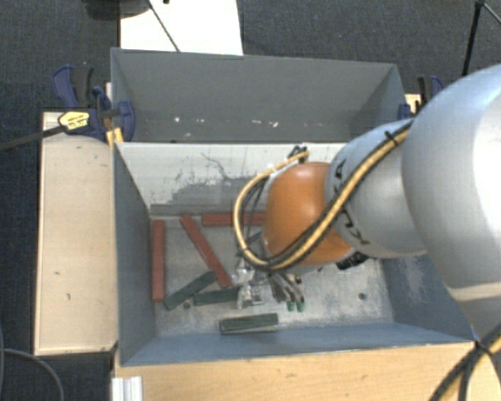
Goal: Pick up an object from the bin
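My gripper (271,297) hangs low over the front middle of the bin floor, its fingers apart and nothing visible between them. A dark green bar (215,297) lies flat just left of it, its right end touching or nearly touching the left fingertip (250,294). Another dark green bar (189,290) lies slanted beside that one. A dark grey-green bar (249,324) rests along the front wall, just below the gripper. A red-brown bar (205,250) lies diagonally behind and to the left.
A second red-brown bar (157,261) runs along the left wall and a third (223,220) along the back wall. The arm's orange cover and looped cables hang over the middle of the bin and hide the floor beneath.
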